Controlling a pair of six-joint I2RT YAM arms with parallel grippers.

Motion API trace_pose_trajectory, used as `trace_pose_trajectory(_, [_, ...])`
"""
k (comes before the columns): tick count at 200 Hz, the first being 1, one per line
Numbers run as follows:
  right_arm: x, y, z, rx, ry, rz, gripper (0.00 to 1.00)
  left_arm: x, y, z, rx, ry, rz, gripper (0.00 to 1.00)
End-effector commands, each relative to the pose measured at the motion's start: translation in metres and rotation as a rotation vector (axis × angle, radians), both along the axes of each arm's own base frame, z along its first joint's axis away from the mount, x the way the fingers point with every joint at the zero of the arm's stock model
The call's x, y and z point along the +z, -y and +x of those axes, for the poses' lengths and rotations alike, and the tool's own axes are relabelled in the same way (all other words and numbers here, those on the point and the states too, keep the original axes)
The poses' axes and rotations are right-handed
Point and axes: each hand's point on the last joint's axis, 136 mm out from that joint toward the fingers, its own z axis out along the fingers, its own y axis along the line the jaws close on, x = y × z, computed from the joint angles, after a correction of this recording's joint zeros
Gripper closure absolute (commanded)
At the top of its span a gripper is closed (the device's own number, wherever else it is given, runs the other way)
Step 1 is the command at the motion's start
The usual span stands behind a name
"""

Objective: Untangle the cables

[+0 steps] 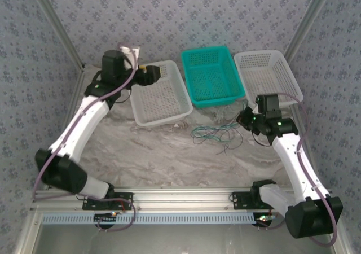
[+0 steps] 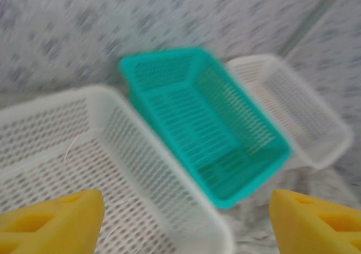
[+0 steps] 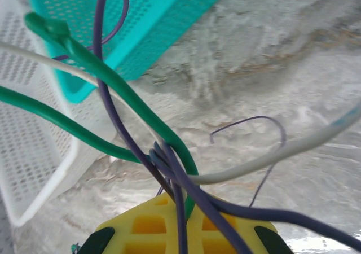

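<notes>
A loose tangle of thin cables (image 1: 214,134), green, teal, dark and whitish, lies on the marble table in front of the teal basket (image 1: 211,76). My right gripper (image 1: 246,118) sits at the tangle's right end. Up close, my right gripper (image 3: 183,209) is shut on a bundle of cables: a green one (image 3: 141,110), purple-dark ones (image 3: 113,113) and a whitish one (image 3: 271,152) cross right at the yellow fingertips. My left gripper (image 1: 152,74) hovers over the left white basket (image 1: 138,110); seen from the wrist, my left gripper (image 2: 186,226) is wide open and empty. A whitish strand (image 2: 70,147) lies in that basket (image 2: 169,192).
Three baskets stand in a row at the back: white, teal, and a second white one (image 1: 282,65). The teal basket (image 3: 141,17) and a white basket (image 3: 28,152) lie close behind the held bundle. Patterned walls enclose the table; a metal rail (image 1: 186,197) runs along the near edge.
</notes>
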Motion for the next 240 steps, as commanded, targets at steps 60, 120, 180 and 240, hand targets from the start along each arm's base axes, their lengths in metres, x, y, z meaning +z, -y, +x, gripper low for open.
trace_pose_trajectory(60, [0.084,-0.064,-0.003,0.328,0.269,-0.091,1.00,0.014,0.112,-0.147,-0.569,0.080,-0.092,0.22])
trace_pose_trajectory(120, [0.093,-0.121,-0.018,0.635,0.386,-0.074,1.00,-0.028,0.156,-0.144,-0.642,-0.057,-0.198,0.23])
trace_pose_trajectory(180, [0.104,-0.165,-0.029,0.820,0.533,0.022,1.00,-0.041,0.179,-0.130,-0.668,-0.151,-0.316,0.28])
trace_pose_trajectory(240, [0.071,-0.129,-0.001,0.658,0.397,-0.206,1.00,-0.034,0.143,-0.125,-0.555,-0.062,-0.182,0.28])
